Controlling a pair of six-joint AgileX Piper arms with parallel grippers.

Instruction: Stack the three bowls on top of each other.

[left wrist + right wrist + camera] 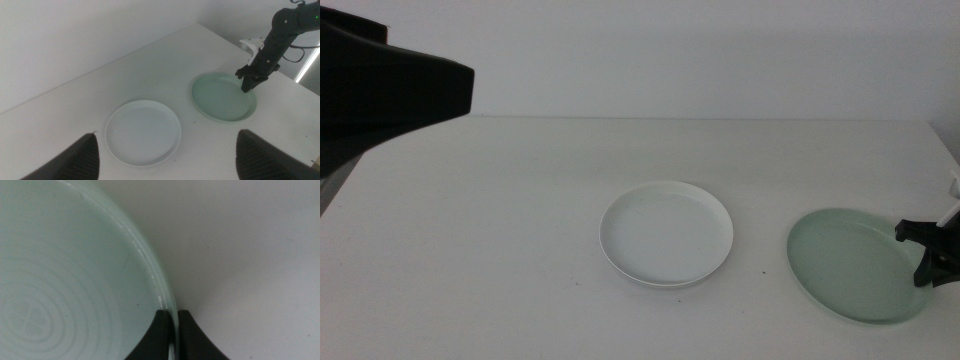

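A white bowl [666, 233] sits at the table's middle; it also shows in the left wrist view [143, 131]. A pale mint green bowl [850, 262] lies to its right, apart from it. My right gripper [928, 255] is shut on the green bowl's right rim [150, 270], one jaw inside and one outside. It also shows in the left wrist view [248, 82]. The green bowl is not lifted. My left gripper [168, 134] is open and empty, high above the table at the left. No separate pale grey bowl shows.
The left arm [380, 90] fills the upper left corner of the middle view as a dark shape. The white table [500, 230] ends at a white wall behind. A white fitting [251, 45] and cables lie near the right arm.
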